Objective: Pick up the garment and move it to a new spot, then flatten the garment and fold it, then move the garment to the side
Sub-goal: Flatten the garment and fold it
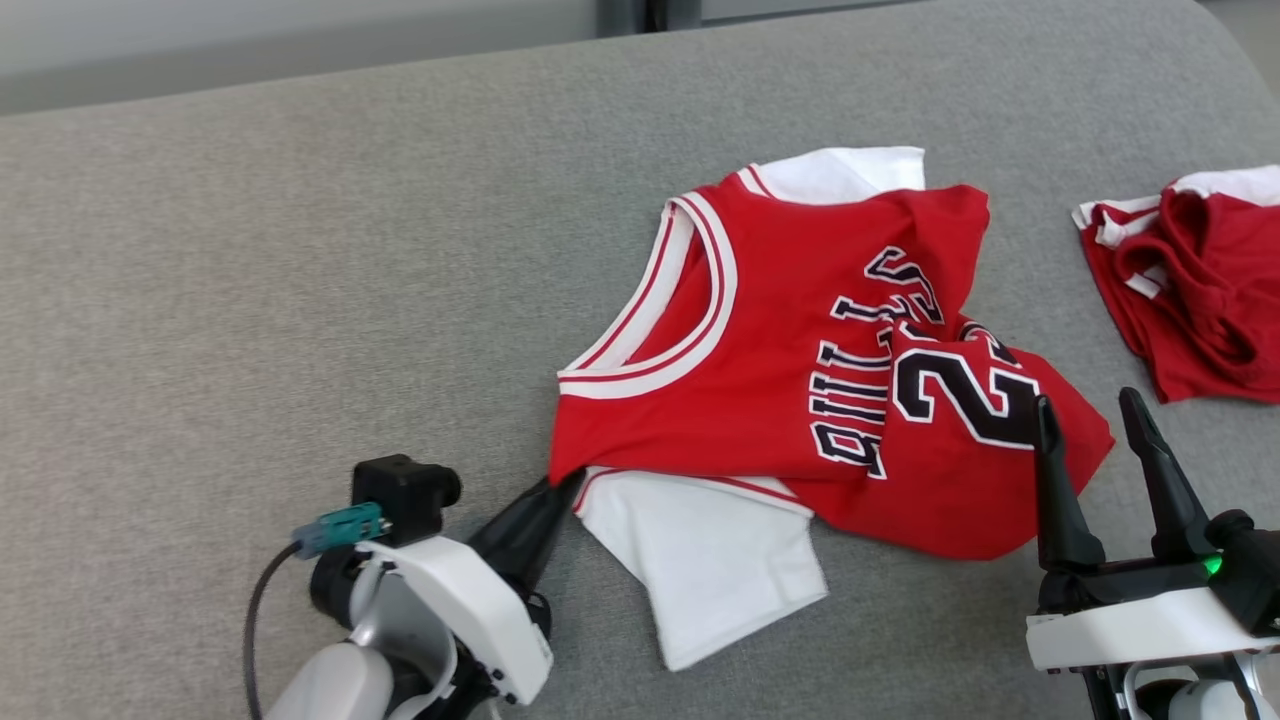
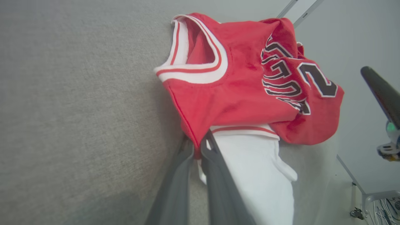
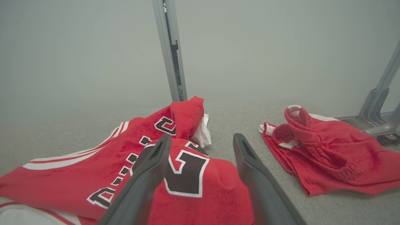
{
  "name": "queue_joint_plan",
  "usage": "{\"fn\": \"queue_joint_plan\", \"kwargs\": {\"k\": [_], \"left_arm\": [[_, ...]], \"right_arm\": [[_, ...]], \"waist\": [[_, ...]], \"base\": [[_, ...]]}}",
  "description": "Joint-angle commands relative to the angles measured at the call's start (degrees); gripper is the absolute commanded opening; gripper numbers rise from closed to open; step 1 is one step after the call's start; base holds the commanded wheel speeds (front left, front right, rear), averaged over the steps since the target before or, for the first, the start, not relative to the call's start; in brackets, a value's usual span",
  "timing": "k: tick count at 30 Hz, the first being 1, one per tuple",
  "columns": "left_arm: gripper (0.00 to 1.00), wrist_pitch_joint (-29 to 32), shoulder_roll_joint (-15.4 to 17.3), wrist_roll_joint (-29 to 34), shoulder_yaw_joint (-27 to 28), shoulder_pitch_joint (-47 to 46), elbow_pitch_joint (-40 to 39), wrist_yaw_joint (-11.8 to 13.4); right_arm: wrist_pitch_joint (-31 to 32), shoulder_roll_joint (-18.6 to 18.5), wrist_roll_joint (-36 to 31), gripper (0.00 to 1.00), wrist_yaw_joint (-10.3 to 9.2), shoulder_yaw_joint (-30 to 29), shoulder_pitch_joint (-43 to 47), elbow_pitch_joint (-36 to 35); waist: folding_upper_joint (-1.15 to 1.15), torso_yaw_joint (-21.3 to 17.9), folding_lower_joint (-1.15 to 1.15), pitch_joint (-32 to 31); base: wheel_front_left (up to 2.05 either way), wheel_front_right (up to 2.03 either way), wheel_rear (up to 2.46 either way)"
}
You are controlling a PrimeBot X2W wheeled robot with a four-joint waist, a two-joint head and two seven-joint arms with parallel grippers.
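Head view: two red garments lie on one grey cushion. The jersey sits crumpled mid-cushion with white cloth showing beneath it, and the red pile lies well apart on its right. The left gripper is pinched on the jersey's near corner. The right gripper stands spread by the numbered end.

Left wrist view: two fingers clamp the red hem.

Right wrist view: two fingers stand apart above the jersey.

Left gripper is showing dark fingers, white shell, teal connector and grey cable trailing behind it; a green light is glowing behind the right gripper.
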Motion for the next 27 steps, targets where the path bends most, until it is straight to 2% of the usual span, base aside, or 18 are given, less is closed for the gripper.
{"fn": "queue_joint_plan", "kwargs": {"k": [1, 5, 17, 21, 24, 25, 26, 27], "left_arm": [[0.0, -0.6, 1.1, 0.1, 1.2, 1.1, -1.7, 1.1], [0.0, -0.9, 2.9, 0.5, 3.6, 3.3, -5.2, 3.8], [0.0, 1.8, 11.2, 0.4, 11.8, 10.2, -15.1, 10.7], [0.0, 2.0, 12.0, 0.1, 13.2, 11.0, -16.5, 11.8], [0.0, 1.8, 11.2, -0.5, 12.9, 11.0, -15.0, 11.9], [0.45, 1.8, 10.6, -0.6, 12.6, 11.0, -14.0, 12.1], [1.0, 1.6, 10.5, -0.3, 12.3, 11.0, -13.0, 12.2], [1.0, 1.1, 10.2, -0.2, 12.4, 10.8, -12.0, 12.4]], "right_arm": [[0.2, -0.2, -0.5, 1.0, 0.01, -0.4, -0.1, -0.1], [0.7, -0.1, -0.7, 1.0, 0.01, -1.1, 0.7, -0.4], [2.8, -1.1, -1.4, 1.0, 0.01, -4.5, 1.0, -1.5], [3.2, -1.3, -1.5, 1.0, 0.01, -5.0, 0.8, -1.5], [3.4, -1.4, -1.3, 1.0, 0.01, -5.0, 0.5, -1.1], [3.4, -1.3, -1.2, 1.0, 0.01, -5.0, 0.6, -0.9], [3.3, -1.3, -1.1, 1.0, 0.01, -5.1, 0.6, -0.9], [3.3, -1.3, -1.0, 1.0, 0.01, -5.0, 0.7, -0.8]], "waist": [[0.0, 1.3, 0.0, -1.1], [0.0, 3.0, 0.0, -2.3], [0.0, 7.3, 0.0, -3.7], [0.0, 7.6, 0.0, -3.6], [0.0, 7.3, 0.0, -3.6], [0.0, 7.2, 0.0, -3.7], [0.0, 7.0, 0.0, -3.9], [0.0, 6.9, 0.0, -4.1]], "base": [[0.0, 0.0, 0.0], [0.0, 0.0, 0.0], [0.0, 0.0, 0.0], [0.0, 0.0, 0.0], [0.0, 0.0, 0.0], [0.0, 0.0, 0.0], [0.0, 0.0, 0.0], [0.0, 0.0, 0.0]]}}
